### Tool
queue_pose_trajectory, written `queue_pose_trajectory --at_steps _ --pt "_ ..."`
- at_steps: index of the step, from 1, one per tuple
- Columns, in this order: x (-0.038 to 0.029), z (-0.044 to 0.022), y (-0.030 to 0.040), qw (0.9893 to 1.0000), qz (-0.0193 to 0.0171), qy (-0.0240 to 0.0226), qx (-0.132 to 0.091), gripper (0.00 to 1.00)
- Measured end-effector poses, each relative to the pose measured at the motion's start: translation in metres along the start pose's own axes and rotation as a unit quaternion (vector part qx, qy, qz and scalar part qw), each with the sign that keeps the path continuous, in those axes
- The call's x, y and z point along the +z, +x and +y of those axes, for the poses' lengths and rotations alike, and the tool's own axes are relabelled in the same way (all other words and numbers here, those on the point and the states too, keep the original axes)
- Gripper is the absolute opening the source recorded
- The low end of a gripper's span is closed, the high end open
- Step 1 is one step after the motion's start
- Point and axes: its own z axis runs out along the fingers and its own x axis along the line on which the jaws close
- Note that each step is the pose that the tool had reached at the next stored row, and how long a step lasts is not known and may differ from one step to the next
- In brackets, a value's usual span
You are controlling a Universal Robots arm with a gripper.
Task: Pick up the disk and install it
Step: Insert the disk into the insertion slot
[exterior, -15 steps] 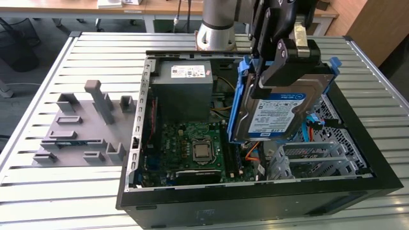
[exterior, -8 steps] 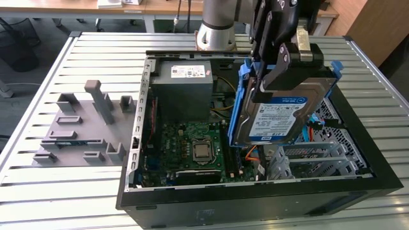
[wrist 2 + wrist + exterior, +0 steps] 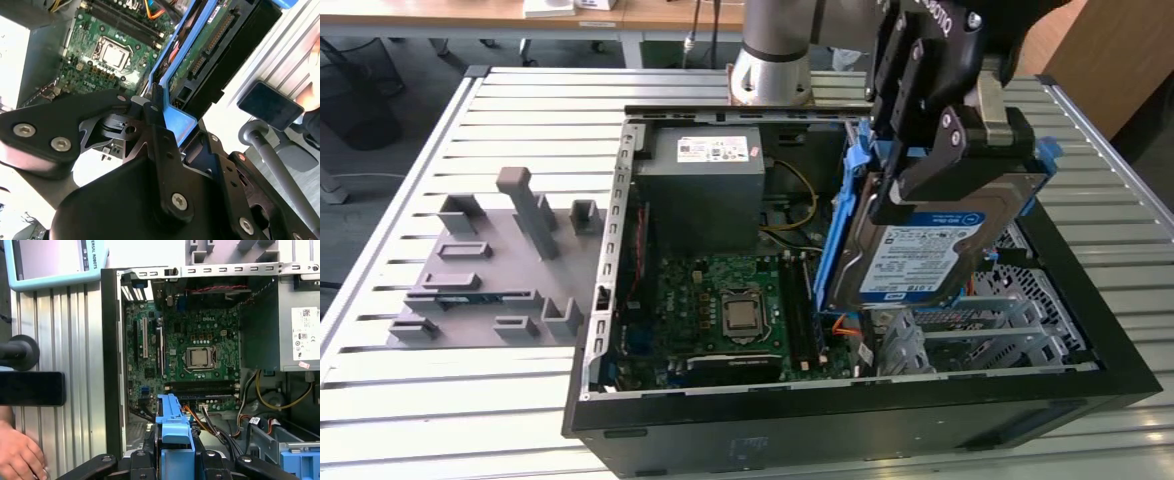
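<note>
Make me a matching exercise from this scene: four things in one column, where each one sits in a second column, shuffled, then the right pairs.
Things
1. disk
2. power supply
3. processor
4. grey fixture block

Places
A. on the slatted table, at the exterior view's left
B. gripped by the tool, above the open case
C. inside the case, bearing a white sticker
D. in the middle of the green motherboard

Pairs: 1-B, 2-C, 3-D, 4-A
</note>
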Motion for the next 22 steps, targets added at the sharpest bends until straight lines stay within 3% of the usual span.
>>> queue_pose_trajectory --at_steps 8,10,16,22 --pt "0.0030 -0.0231 0.0004 1.0000 0.0001 0.0000 0.000 0.37" --pt "0.0032 -0.0261 0.0003 1.0000 0.0001 0.0000 0.000 0.37" --pt "0.0034 -0.0267 0.0003 1.0000 0.0000 0.0000 0.000 0.37" --pt "0.0056 -0.0420 -0.0001 1.0000 0.0001 -0.0005 0.000 0.37"
